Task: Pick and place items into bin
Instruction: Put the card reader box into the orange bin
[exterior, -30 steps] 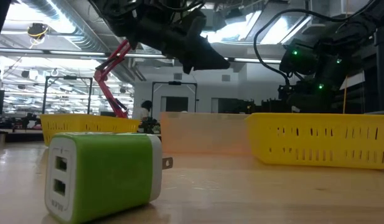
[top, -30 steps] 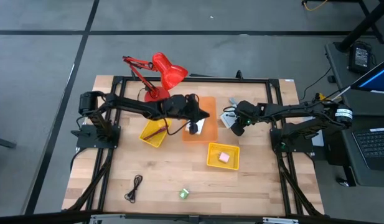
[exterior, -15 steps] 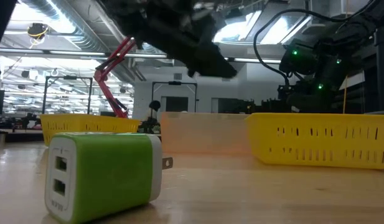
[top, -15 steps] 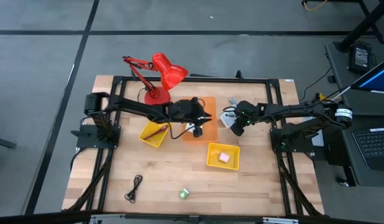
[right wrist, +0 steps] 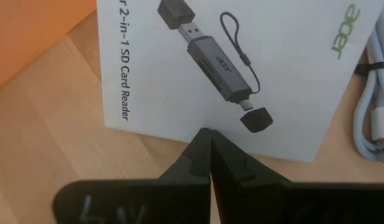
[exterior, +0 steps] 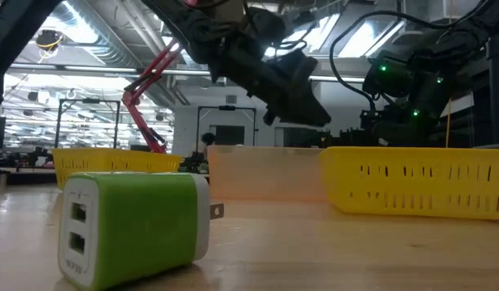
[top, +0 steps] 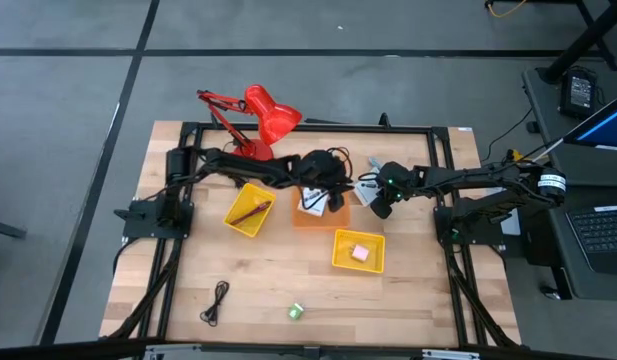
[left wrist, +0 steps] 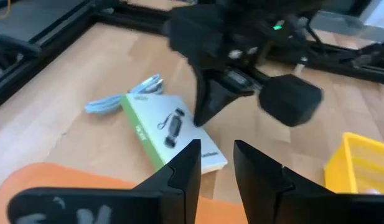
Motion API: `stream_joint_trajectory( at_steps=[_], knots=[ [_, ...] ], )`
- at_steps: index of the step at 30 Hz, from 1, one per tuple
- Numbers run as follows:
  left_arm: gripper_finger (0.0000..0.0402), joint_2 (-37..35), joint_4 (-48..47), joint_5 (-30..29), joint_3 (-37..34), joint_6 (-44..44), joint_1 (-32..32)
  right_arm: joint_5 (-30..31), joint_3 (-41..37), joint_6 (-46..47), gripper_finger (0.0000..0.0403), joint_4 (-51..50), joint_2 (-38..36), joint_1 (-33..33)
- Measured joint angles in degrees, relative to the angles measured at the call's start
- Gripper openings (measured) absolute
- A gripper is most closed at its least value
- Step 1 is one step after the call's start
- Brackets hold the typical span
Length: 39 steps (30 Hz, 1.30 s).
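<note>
My left gripper [top: 334, 196] [left wrist: 216, 167] hangs open over the right side of the orange bin [top: 300, 214], holding nothing. A white card with black marks [top: 310, 200] lies in that bin. My right gripper [top: 378, 207] [right wrist: 207, 154] is shut, its tips at the edge of a white and green card-reader box [right wrist: 229, 68] [left wrist: 173, 130] that lies flat on the table. A maroon stick [top: 250, 211] lies in the left yellow bin, a pink block [top: 360, 252] in the right one. A black cord [top: 218, 300] and a green block [top: 296, 311] [exterior: 136, 226] rest on the table near its near edge. My right gripper has its shut fingertips [right wrist: 203, 144] at the box's edge [right wrist: 198, 127], coming from above and slanting. I cannot tell whether they touch the box. The box lies flat on the table.
A red desk lamp [top: 260, 118] stands at the far edge. Two yellow bins [top: 236, 222] [top: 340, 262] flank the orange bin. A pale blue cable [left wrist: 126, 96] [right wrist: 378, 124] lies beside the box. The two grippers stand close together.
My left gripper has moved toward the table's right, across the orange bin and toward my right gripper, and has sunk a little. The white card shows uncovered in the orange bin now.
</note>
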Motion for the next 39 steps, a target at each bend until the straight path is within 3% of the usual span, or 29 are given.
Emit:
stream_joint_trajectory(
  at_steps=[13, 24, 31, 39],
  knots=[
    [0.0156, 0.66, 1.26, -0.20, 0.44, -3.95, 0.84, 0.02, 0.00, -0.26, 0.0000, 0.31, -0.04, 0.00],
    [0.0154, 5.63, 1.84, -1.32, 4.44, -3.81, 0.99, 0.06, 0.03, -1.27, 0.0000, 0.83, -0.07, 0.00],
    [0.0154, 9.23, -8.23, -1.70, 11.67, -1.84, 0.99, 0.04, 0.02, -1.94, 0.0000, 0.98, -0.07, 0.00],
    [0.0157, 9.36, -11.01, -1.61, 14.11, -2.42, 2.28, 0.02, 0.03, -3.03, 0.0000, 1.09, -0.07, 0.00]
  ],
)
